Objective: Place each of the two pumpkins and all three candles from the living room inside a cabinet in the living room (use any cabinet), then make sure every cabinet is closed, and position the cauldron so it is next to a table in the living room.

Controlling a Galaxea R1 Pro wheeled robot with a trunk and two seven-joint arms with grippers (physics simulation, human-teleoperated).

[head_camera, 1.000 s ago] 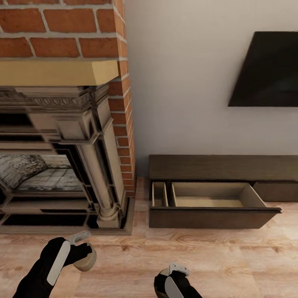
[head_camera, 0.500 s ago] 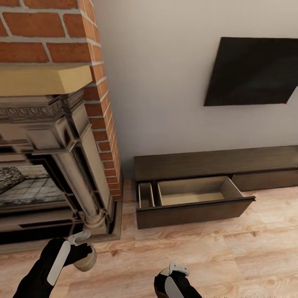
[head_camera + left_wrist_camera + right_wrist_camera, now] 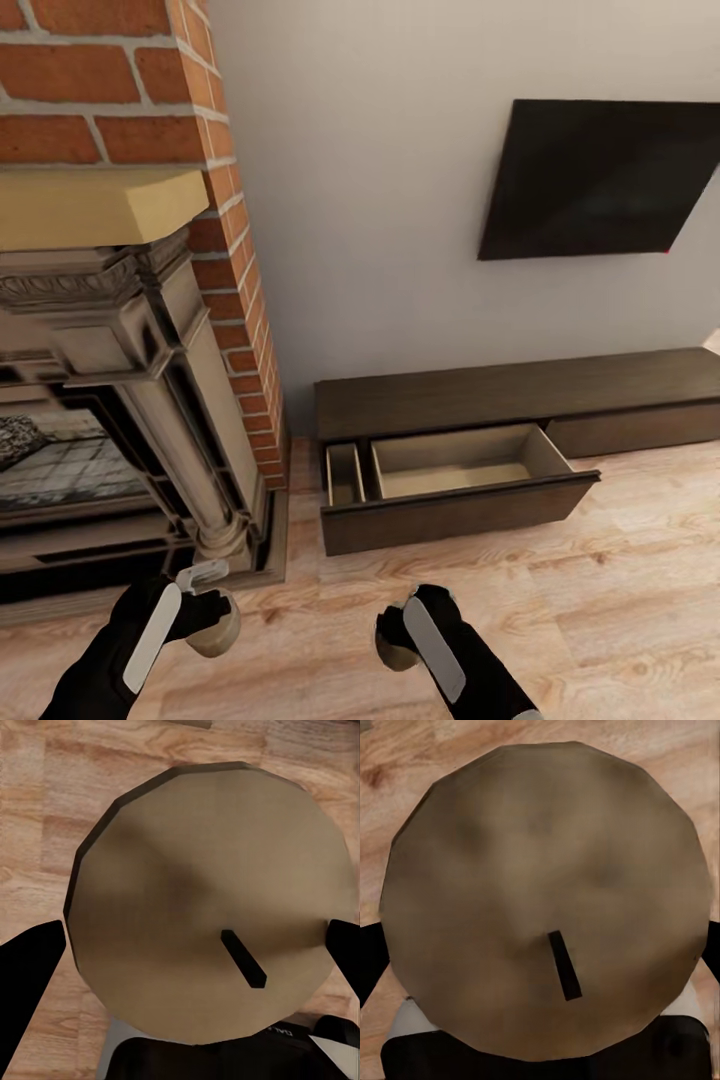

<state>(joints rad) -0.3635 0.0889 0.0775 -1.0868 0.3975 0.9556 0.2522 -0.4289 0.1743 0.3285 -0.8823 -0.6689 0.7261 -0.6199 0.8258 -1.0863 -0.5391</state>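
Brick fireplace (image 3: 130,330) at far left. Long low dark-brown wood cabinet (image 3: 520,395) against far wall, right of fireplace, one pale-beige drawer (image 3: 455,480) pulled open. Left end effector (image 3: 205,610) clenched on squat olive-grey candle (image 3: 215,630); right end effector (image 3: 405,640) likewise grasping second olive-grey candle (image 3: 400,655), both near, above plank floor (image 3: 600,600).

The head view looks down at the floor (image 3: 620,600), cabinet (image 3: 500,395) and fireplace (image 3: 110,400). Each wrist view hangs very close above a candle, the same floor behind.
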